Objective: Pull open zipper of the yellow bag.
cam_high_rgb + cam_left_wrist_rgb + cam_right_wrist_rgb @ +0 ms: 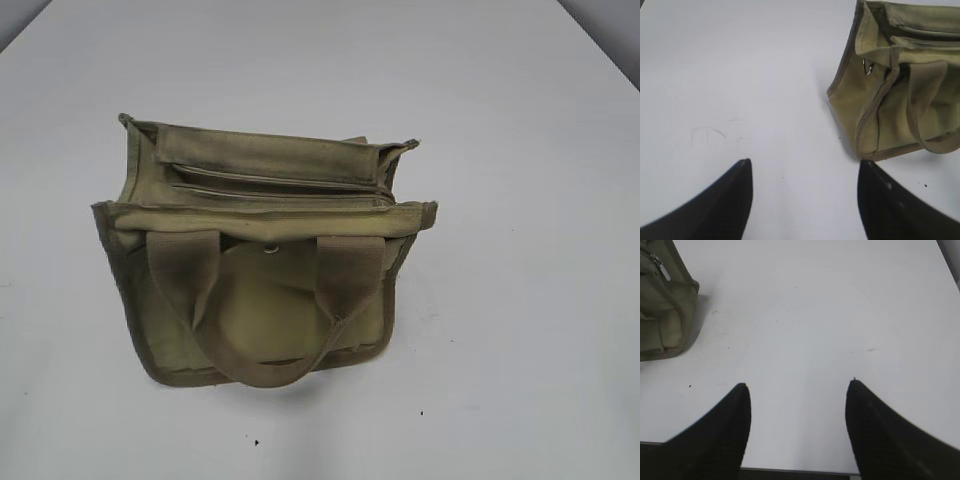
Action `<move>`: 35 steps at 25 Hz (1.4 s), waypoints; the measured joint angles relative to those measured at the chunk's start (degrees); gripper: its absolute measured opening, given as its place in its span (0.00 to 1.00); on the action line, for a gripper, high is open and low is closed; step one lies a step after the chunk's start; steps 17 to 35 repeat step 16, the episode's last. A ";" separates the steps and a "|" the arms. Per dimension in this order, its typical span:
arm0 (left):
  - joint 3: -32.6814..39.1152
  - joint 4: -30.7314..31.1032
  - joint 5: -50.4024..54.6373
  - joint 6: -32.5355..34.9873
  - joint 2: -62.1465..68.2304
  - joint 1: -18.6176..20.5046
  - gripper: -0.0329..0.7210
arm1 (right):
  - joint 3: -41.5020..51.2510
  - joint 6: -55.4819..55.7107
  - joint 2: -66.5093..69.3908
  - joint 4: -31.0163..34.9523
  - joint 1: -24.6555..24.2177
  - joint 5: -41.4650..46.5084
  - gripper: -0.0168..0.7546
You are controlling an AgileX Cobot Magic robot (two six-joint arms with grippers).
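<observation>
exterior view: khaki-yellow canvas tote bag [262,300] upright on white table [520,300], zipper [280,188] along top. left gripper [805,162], right gripper [797,385] both spread apart, empty, clear of bag.

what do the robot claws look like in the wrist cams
Both look alike: the left claw and right claw each have two matte black fingers, broad at the base and tapering to curved, pointed tips. No cables, markings or arm links are visible.

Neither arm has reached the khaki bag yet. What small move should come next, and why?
Probably bring the right hand toward the bag's right end. Both hands stand open over bare white table, the left hand too. The small silver pull tab of the zipper shows at the edge of the khaki-yellow canvas bag in the right wrist view, so that arm has that end in view.
</observation>
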 joint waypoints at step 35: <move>0.00 0.05 -0.05 0.00 0.00 0.60 0.72 | 0.00 0.02 0.00 0.05 0.00 0.00 0.63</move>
